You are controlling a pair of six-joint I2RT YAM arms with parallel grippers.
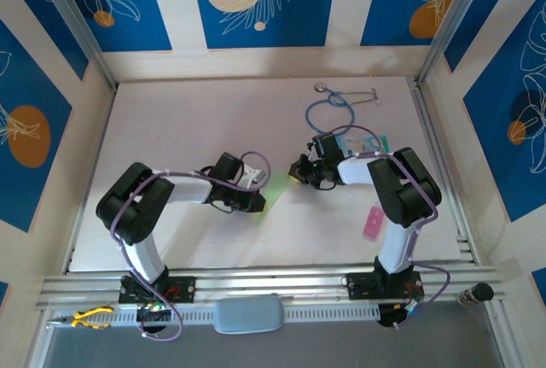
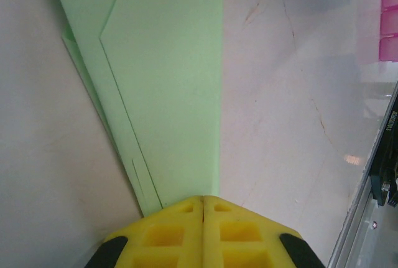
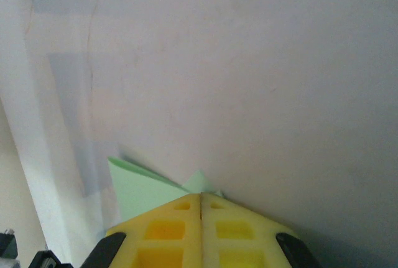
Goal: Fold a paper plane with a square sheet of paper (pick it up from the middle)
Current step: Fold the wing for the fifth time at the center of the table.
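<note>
Caught the yellow left fingers (image 2: 200, 206) right up at the lens, clenched seam to seam, tips down on the narrow end of the green paper (image 2: 168, 81). Couldn't tell whether pinching that end or just pressing it flat. Found the right fingers (image 3: 198, 202) clenched too, tips at the paper's opposite end, green corners poking out beside them. Spotted the paper flat on the pale surface (image 2: 298, 106), out in the middle between the two arms, well apart from a pink strip (image 2: 388, 22) over by the right arm.

Looked like a crease being set on a half-made plane. Probably called for firm downward pressure at one end as an anchor. Then a slow slide along the fold line with the other fingers, low and straight, no dragging the layers out of line. Worth minding the stacked edges along one side, slightly offset from each other.

Read the long axis as running from one set of fingers to the other, on a slant across the surface in the overhead view. Tapered toward the left fingers, widened toward the right ones.
</note>
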